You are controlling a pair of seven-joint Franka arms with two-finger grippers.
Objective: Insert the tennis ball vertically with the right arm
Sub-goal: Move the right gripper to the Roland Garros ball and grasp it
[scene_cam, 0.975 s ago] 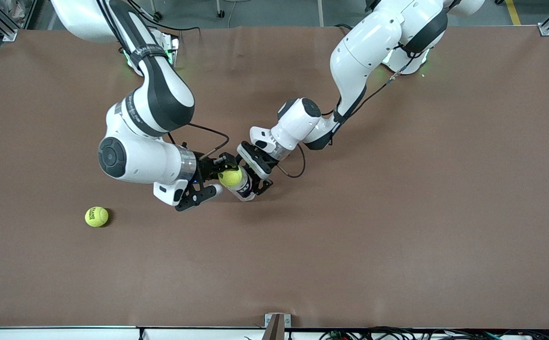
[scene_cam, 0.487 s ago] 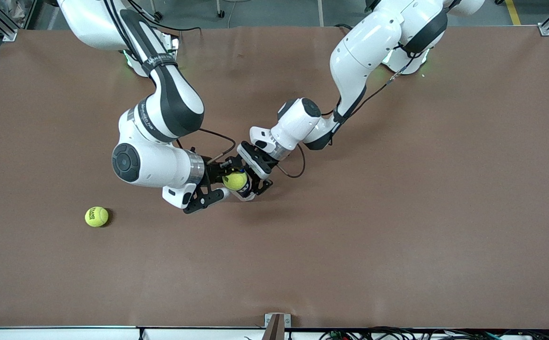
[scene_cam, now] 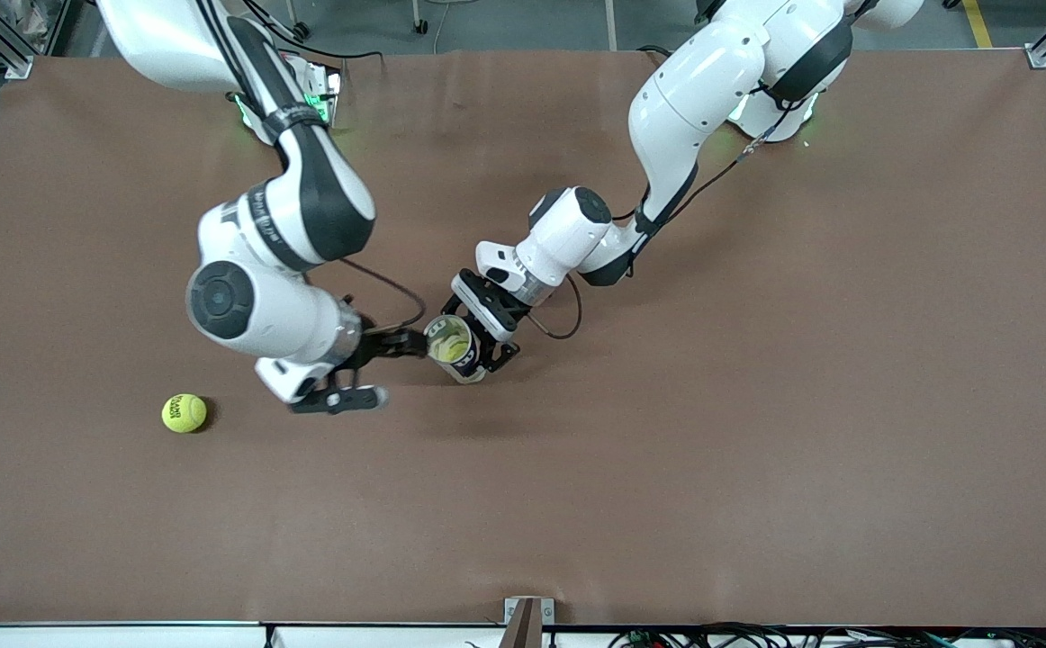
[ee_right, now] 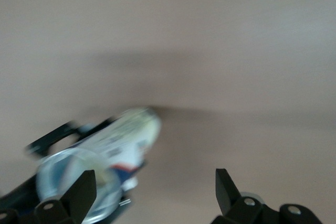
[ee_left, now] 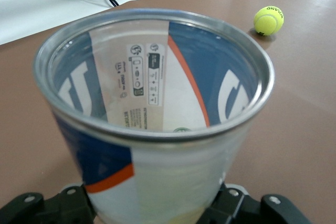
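- Right end effector [scene_cam: 370,369]: fingers spread wide, holding nothing, over the brown surface [scene_cam: 757,405] just beside the can's open mouth, toward the right arm's end.
- Left end effector [scene_cam: 482,346]: clamped on a clear tennis-ball can [scene_cam: 453,345] with a blue, white and orange label, held tilted with its metal rim up.
- Tennis ball, 1 [scene_cam: 447,342]: yellow-green, inside the can, below the rim.
- Tennis ball, 2 [scene_cam: 184,413]: loose on the surface, well apart from both end effectors, toward the right arm's end.
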